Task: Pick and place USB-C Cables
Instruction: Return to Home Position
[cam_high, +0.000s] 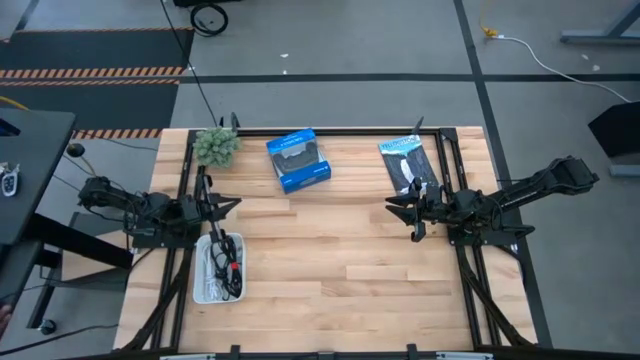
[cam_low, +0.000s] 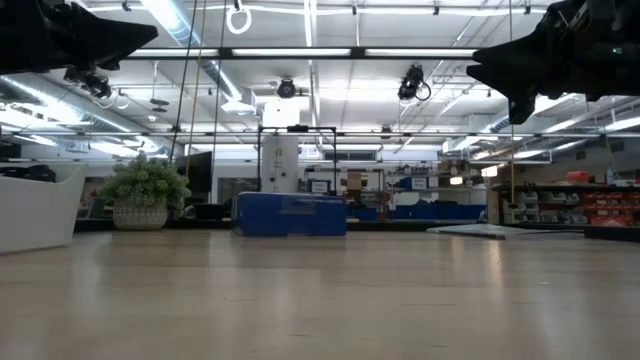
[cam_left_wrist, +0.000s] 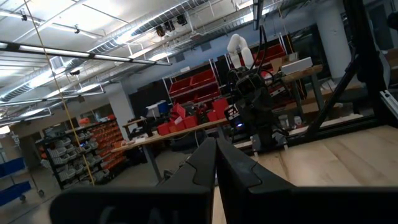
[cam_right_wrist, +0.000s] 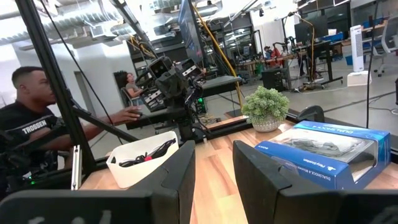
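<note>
The USB-C cables (cam_high: 228, 262) lie bundled in a white tray (cam_high: 203, 290) at the table's left near side. Black loops and a red spot show among them; the pale ones I cannot make out. The right wrist view shows the same cables (cam_right_wrist: 148, 154) in the tray (cam_right_wrist: 124, 171). My left gripper (cam_high: 232, 206) hovers shut just beyond the tray's far end, pointing toward the table's right; its fingers meet in the left wrist view (cam_left_wrist: 216, 146). My right gripper (cam_high: 393, 207) hovers open at the right side, pointing left (cam_right_wrist: 214, 155). Both hang well above the table.
A blue box (cam_high: 298, 160) and a small potted plant (cam_high: 215, 145) stand at the far edge, and a flat black-and-white packet (cam_high: 410, 165) lies far right. Bare wood (cam_high: 330, 260) stretches between the arms. A person (cam_right_wrist: 28, 112) sits beyond the table's left side.
</note>
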